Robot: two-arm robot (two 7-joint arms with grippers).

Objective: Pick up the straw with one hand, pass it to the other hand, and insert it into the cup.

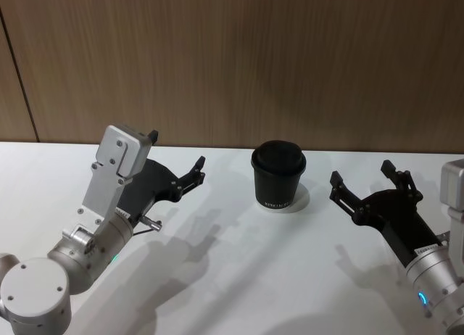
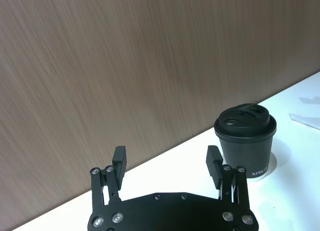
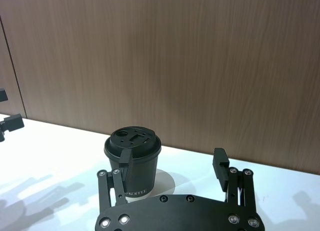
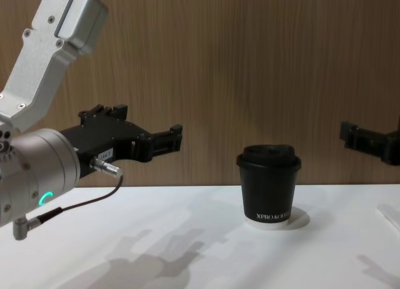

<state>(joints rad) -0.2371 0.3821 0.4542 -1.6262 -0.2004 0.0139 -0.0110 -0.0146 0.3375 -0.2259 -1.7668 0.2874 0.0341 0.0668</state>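
Head view: left gripper (image 1: pixel 176 149) and right gripper (image 1: pixel 362 173) hover, jaws spread and empty, flanking the black lidded cup (image 1: pixel 278 174) on the white tabletop (image 1: pixel 232 277). I cannot place the straw; a misjudged grasp could miss it or topple the cup.

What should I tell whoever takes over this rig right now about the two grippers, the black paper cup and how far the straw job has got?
Left gripper: open, empty, raised above the white table, left of the cup.
Right gripper: open, empty, raised on the cup's right.
Black paper cup with black domed lid: upright on the table between them, lid on, no straw in it.
A pale strip on the table past the cup may be the white straw; too faint to tell.
Done: nothing.
Left: pick up the straw, pass it across, insert it.
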